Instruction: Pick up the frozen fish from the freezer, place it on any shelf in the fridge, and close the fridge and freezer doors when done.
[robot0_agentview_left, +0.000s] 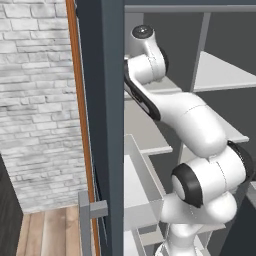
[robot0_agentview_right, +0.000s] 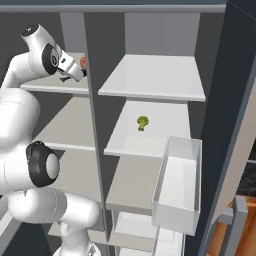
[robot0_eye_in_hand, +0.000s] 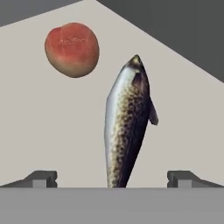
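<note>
The pincer (robot0_eye_in_hand: 112, 179) hangs released, its tips wide apart with the frozen fish (robot0_eye_in_hand: 127, 122) lined up between them, which looks like the set-up for a grasp. The fish lies flat on a pale freezer shelf (robot0_eye_in_hand: 188, 131), pointing away from the pincer. Beyond it and off to one side sits a red fruit (robot0_eye_in_hand: 72, 49), apart from the fish and clear of the approach. A green leafy lump (robot0_agentview_right: 142, 122) rests on a fridge shelf (robot0_agentview_right: 155, 77) across the divider; both doors stand open.

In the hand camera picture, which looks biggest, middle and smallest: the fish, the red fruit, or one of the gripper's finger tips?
1. Frozen fish, the longest by far.
2. Red fruit, rounder and shorter.
3. One fingertip, just a small dark stub.
The tips sit nearest the camera, so they are truly small.
</note>
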